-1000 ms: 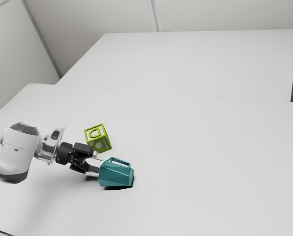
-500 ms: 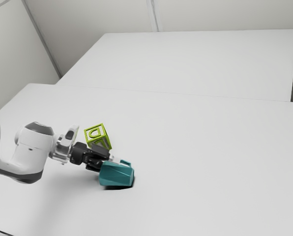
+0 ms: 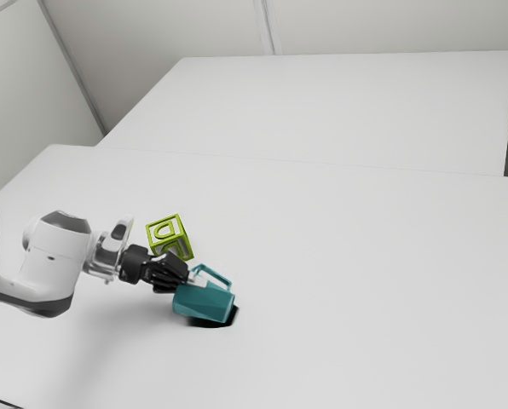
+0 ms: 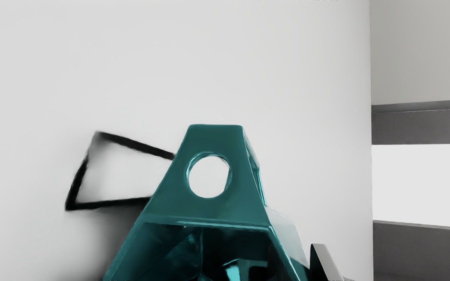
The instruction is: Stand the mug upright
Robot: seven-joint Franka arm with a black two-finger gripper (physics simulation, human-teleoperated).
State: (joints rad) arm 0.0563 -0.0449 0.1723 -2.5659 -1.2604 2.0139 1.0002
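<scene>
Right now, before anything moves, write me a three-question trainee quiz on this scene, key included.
1. True or false: the mug is tipped over rather than upright.
2. Multiple choice: what colour is the cube?
A) red
B) yellow-green
C) black
3. Fill in the blank: in the exterior view, of the cube and the gripper, the one nearer the mug is the ____.

Key: 1. true; 2. B; 3. gripper
</scene>
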